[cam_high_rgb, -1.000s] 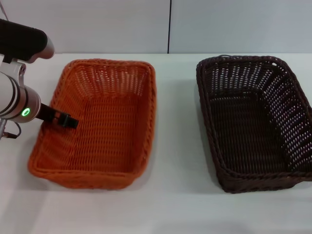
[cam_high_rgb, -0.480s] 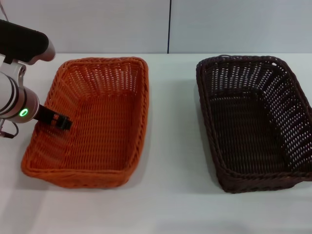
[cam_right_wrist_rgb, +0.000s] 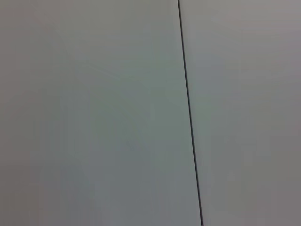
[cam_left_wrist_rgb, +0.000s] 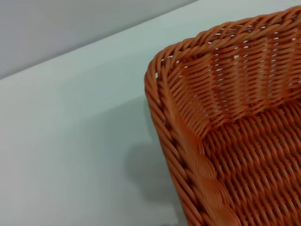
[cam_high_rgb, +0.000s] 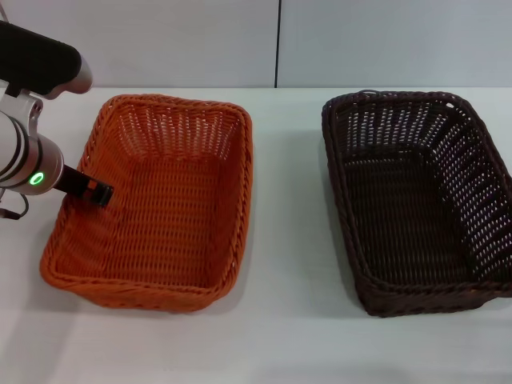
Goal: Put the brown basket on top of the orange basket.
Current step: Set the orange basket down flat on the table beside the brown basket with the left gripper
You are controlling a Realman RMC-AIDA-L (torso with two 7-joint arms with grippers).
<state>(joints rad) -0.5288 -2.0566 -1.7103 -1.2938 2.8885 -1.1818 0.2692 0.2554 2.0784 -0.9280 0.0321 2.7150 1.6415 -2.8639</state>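
Right now I see the brown basket (cam_high_rgb: 420, 200) sitting flat on the white desk (cam_high_rgb: 292, 240), toward its right edge, mouth up and with nothing in it, its right side running out of the head view. Well apart from it, on the left half of the desk, stands the orange basket (cam_high_rgb: 156, 204), also mouth up, turned slightly so its long sides are not quite square to the desk's front edge. My left pincer (cam_high_rgb: 94, 192) reaches in over the orange basket's left rim, its dark tip just inside the left wall; whether the fingers are open or clamped on the weave I cannot tell, since the arm body with its green ring light covers most of it. From the left wrist view I get a close look at one rounded corner of the orange basket (cam_left_wrist_rgb: 225, 136), its braided rim and sloping wall, with bare desk (cam_left_wrist_rgb: 70, 141) beside it. My right pincer is not in sight in any view; the right wrist camera faces only a pale wall (cam_right_wrist_rgb: 94, 113) with one thin dark seam (cam_right_wrist_rgb: 190, 113).
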